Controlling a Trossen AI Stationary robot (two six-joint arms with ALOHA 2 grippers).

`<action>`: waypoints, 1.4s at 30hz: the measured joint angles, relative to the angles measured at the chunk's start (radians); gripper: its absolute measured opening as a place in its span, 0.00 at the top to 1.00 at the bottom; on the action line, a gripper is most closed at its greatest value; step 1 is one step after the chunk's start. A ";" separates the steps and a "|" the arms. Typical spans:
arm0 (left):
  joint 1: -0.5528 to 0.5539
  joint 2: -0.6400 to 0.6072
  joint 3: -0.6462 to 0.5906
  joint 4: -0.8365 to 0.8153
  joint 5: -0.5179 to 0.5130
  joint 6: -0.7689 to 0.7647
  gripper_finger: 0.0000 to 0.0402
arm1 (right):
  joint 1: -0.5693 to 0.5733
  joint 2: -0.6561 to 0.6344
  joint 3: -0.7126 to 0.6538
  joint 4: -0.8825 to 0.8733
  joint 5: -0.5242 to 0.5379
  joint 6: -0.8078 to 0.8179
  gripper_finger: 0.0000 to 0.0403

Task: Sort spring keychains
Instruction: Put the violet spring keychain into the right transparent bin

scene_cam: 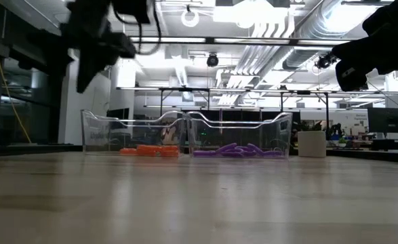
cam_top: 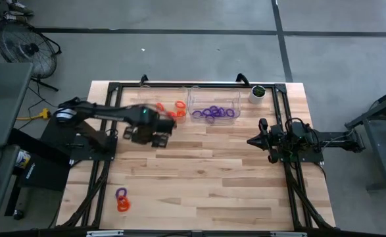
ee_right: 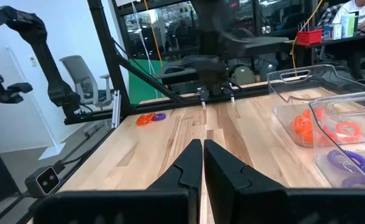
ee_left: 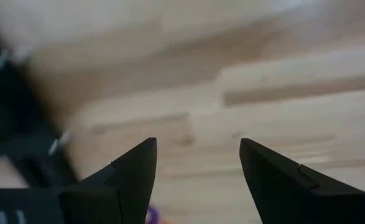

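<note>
Two clear bins stand at the table's far edge. The left bin (cam_top: 166,99) holds orange spring keychains (cam_top: 179,108). The right bin (cam_top: 214,102) holds purple spring keychains (cam_top: 214,113). One purple keychain (cam_top: 121,193) and one orange keychain (cam_top: 123,205) lie loose on the wood near the front left corner. My left gripper (cam_top: 150,136) hangs above the table just in front of the orange bin, pointing down. It is open (ee_left: 198,155) with nothing between its fingers. My right gripper (cam_top: 252,140) waits at the right, level and shut (ee_right: 203,149).
A small white cup with a dark top (cam_top: 257,94) stands at the far right corner, beside the purple bin. Black frame rails (cam_top: 100,191) run along the table's left and right sides. Bare wood (cam_top: 212,178) spreads across the middle and the near half.
</note>
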 joint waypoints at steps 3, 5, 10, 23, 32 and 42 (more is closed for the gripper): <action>-0.106 -0.030 -0.046 0.031 0.006 -0.164 0.44 | 0.000 0.000 0.000 0.000 0.000 0.000 0.97; -0.179 -0.066 -0.100 0.037 0.015 -0.266 0.44 | 0.000 0.000 0.000 0.000 0.000 0.000 0.97; -0.362 -0.101 -0.217 0.160 0.054 -0.481 0.44 | 0.000 0.000 0.000 0.000 0.000 0.000 0.97; -0.783 -0.105 -0.412 0.485 0.031 -0.996 0.44 | 0.000 0.000 0.000 0.000 0.000 0.000 0.97; -0.891 -0.075 -0.414 0.517 0.051 -1.103 0.44 | 0.000 0.000 0.000 0.000 0.000 0.000 0.97; -0.890 0.052 -0.413 0.621 0.077 -1.103 0.44 | 0.000 0.000 0.000 0.000 0.000 0.000 0.97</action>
